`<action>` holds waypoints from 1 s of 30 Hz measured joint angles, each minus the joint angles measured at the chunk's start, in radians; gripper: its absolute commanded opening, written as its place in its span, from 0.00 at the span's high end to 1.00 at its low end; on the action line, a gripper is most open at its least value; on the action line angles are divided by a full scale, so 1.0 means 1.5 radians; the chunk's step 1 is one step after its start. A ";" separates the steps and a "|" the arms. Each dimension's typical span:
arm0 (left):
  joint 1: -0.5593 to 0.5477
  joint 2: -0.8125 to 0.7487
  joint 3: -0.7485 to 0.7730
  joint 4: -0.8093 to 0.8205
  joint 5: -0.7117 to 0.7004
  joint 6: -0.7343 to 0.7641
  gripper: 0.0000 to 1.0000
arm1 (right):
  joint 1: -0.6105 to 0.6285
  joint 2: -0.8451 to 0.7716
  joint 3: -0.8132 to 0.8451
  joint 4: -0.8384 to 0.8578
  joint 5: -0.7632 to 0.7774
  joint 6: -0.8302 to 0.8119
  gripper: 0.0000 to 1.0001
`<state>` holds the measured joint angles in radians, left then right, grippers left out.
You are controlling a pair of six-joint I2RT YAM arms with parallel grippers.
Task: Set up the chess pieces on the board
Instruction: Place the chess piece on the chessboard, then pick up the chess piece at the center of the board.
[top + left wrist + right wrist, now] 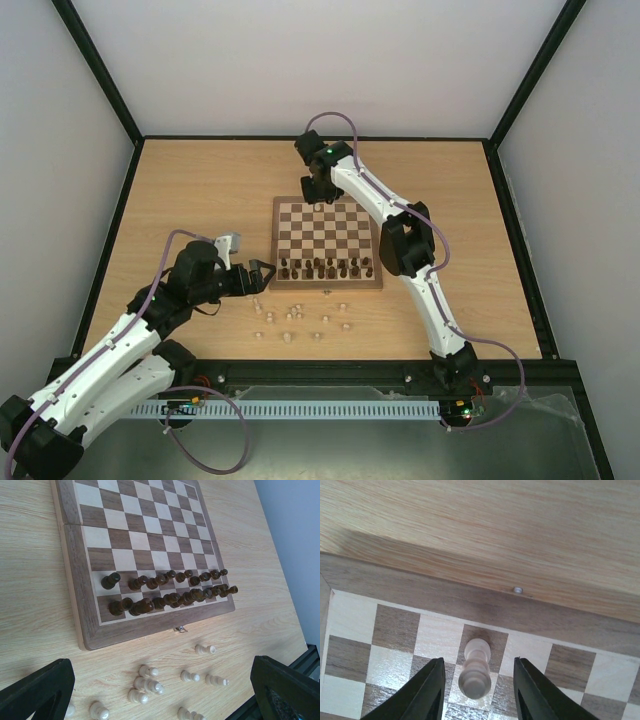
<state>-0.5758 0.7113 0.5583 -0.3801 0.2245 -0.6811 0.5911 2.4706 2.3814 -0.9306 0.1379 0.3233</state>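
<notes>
The board (325, 228) lies mid-table, with two rows of dark brown pieces (327, 267) on its near side. Several pale chess pieces (295, 318) stand loose on the table in front of it, and they also show in the left wrist view (149, 685). My left gripper (268, 275) is open and empty, hovering over them (162, 680). My right gripper (318, 190) is at the board's far edge. In the right wrist view it (478, 661) is open around one pale piece (476, 672), which stands upright on a dark back-row square, with a gap on each side.
The board's metal clasp (180, 629) faces the loose pieces. A small metal stud (518, 589) sits on the far border. Black frame rails (110, 220) edge the table, and a cable duct (300, 409) runs along the near edge.
</notes>
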 measured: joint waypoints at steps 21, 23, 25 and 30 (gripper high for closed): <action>0.000 0.000 0.049 -0.018 -0.035 0.000 0.01 | 0.105 -0.623 -0.684 0.209 0.036 0.088 0.50; 0.000 -0.003 0.049 -0.021 -0.037 0.000 0.01 | 0.138 -0.669 -0.788 0.225 0.037 0.116 0.52; 0.000 -0.006 0.049 -0.024 -0.040 0.000 0.01 | 0.177 -0.694 -0.872 0.227 0.044 0.147 0.54; 0.000 -0.008 0.049 -0.033 -0.048 -0.002 0.00 | 0.315 -0.795 -1.009 0.200 0.058 0.245 0.61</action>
<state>-0.5758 0.6987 0.6312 -0.4294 0.1524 -0.6838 1.0641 1.2781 0.8684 -0.6304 0.2253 0.6907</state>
